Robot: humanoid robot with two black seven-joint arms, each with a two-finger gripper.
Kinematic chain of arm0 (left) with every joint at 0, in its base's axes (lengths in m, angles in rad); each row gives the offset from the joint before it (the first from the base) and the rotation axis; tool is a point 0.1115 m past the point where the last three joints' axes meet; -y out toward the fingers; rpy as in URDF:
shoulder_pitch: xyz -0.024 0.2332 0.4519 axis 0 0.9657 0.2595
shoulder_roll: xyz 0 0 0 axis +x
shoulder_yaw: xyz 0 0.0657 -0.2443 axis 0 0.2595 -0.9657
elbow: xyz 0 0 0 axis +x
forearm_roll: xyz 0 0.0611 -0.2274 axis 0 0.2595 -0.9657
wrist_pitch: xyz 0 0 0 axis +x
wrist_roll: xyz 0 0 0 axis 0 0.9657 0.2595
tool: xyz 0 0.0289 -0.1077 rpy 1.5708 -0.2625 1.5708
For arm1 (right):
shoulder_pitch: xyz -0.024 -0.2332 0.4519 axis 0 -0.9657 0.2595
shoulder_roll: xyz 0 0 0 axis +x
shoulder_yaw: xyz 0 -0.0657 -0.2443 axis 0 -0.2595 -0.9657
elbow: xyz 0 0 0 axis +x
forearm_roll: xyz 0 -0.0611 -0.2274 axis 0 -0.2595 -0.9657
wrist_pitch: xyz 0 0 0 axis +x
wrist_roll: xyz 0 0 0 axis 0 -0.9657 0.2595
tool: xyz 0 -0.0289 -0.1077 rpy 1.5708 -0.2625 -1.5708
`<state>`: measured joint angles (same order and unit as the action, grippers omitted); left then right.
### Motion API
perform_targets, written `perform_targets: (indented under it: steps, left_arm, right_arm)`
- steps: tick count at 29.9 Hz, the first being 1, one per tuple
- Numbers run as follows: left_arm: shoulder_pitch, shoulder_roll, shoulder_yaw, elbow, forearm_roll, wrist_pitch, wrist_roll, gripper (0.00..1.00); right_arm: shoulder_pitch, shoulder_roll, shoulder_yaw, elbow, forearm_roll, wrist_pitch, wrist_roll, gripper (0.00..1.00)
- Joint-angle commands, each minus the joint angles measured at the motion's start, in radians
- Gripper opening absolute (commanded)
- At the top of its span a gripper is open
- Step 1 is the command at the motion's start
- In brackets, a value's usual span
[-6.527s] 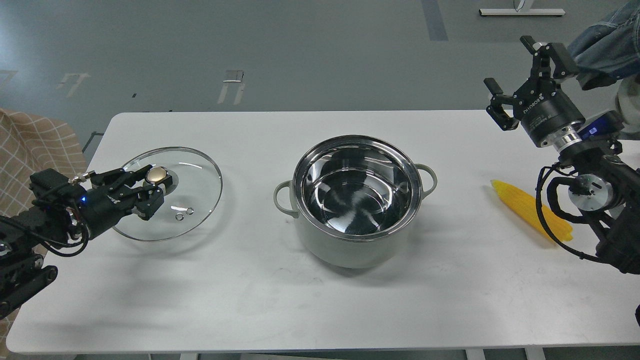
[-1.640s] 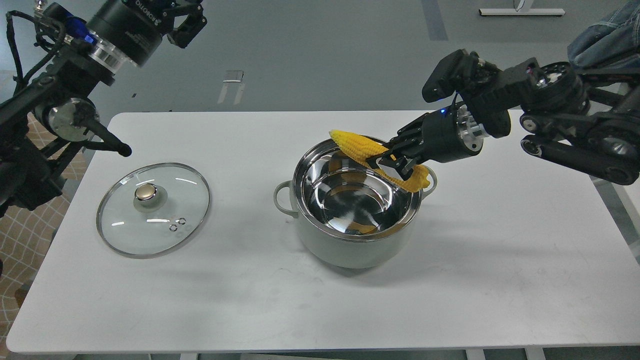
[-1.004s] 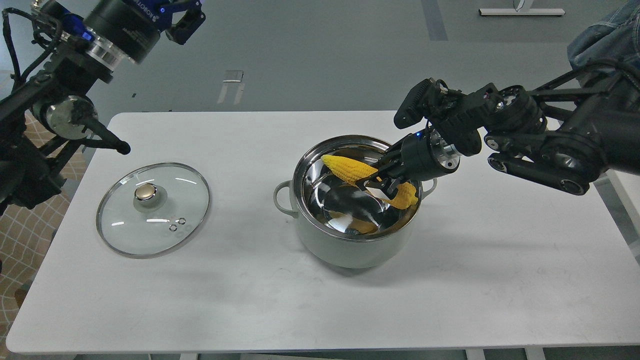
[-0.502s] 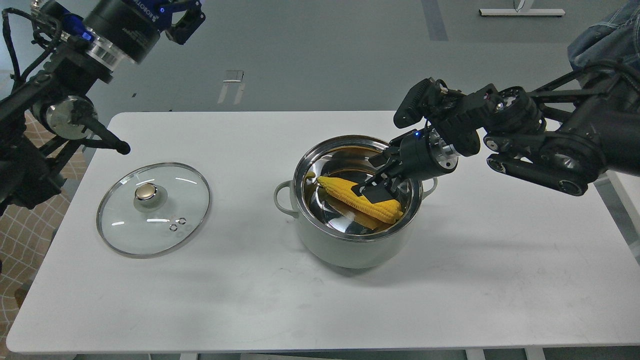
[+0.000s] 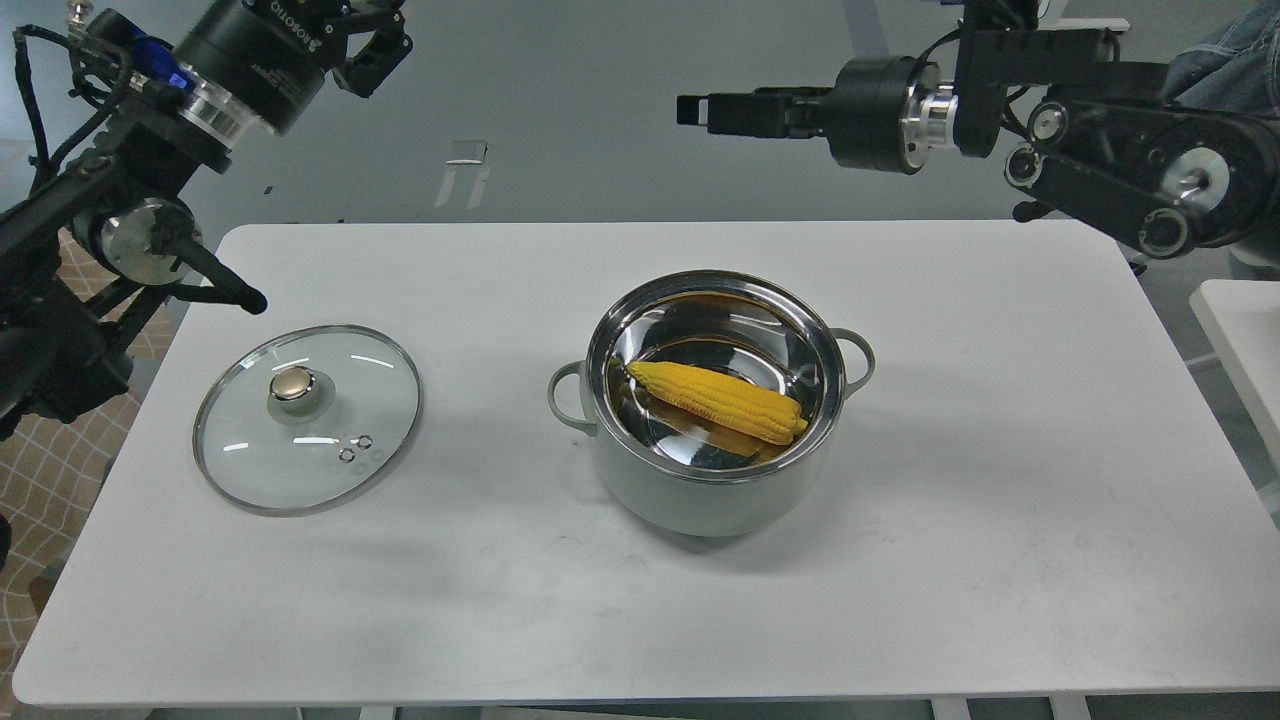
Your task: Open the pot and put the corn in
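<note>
White worktop [image 5: 1000, 480] carries the open pot [image 5: 700, 490] with the corn [image 5: 718, 400] inside, lid [image 5: 306, 417] aside left, while both arms' fingers hang empty overhead, openness indiscernible.

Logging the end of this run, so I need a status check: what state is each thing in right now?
pot: upright, open, corn inside
corn: lying inside the pot, released
lid: off, flat on the table, knob up
left gripper: raised, holding nothing
right gripper: raised above the table, holding nothing
</note>
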<state>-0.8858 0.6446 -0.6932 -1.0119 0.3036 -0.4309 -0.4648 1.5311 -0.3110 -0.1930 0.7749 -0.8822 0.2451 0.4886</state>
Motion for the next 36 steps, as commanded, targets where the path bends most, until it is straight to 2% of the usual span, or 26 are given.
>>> perform_targets:
  steps: [1,4,7,9,15,21,25,36]
  left_arm:
    - [0.004,-0.013,0.000,0.009,-0.003,-0.002,0.005,0.98]
    - [0.005,-0.033,0.003,0.024,0.000,-0.016,0.025,0.98]
    - [0.014,-0.059,0.001,0.056,-0.011,-0.029,0.098,0.98]
    - [0.019,-0.112,-0.003,0.123,-0.017,-0.058,0.139,0.98]
    - [0.065,-0.226,-0.065,0.260,-0.015,-0.058,0.140,0.98]
    - [0.116,-0.292,-0.065,0.276,-0.001,-0.058,0.133,0.98]
    - [0.116,-0.307,-0.071,0.277,-0.001,-0.058,0.130,0.98]
    - [0.117,-0.296,-0.086,0.274,-0.005,-0.058,0.129,0.98]
  right_arm:
    - [-0.078,0.006,0.130,-0.095,0.215,0.002,0.000,1.00]
    - [-0.150,0.007,0.234,-0.118,0.335,0.002,0.000,1.00]
    - [-0.233,0.004,0.365,-0.123,0.434,0.003,0.000,1.00]
    - [-0.305,0.009,0.459,-0.123,0.495,0.011,0.000,1.00]
    - [-0.405,0.038,0.564,-0.173,0.577,0.028,0.000,1.00]
    - [-0.469,0.075,0.630,-0.241,0.658,0.186,0.000,1.00]
    - [-0.479,0.079,0.635,-0.281,0.663,0.244,0.000,1.00]
    - [-0.511,0.118,0.662,-0.348,0.678,0.244,0.000,1.00]
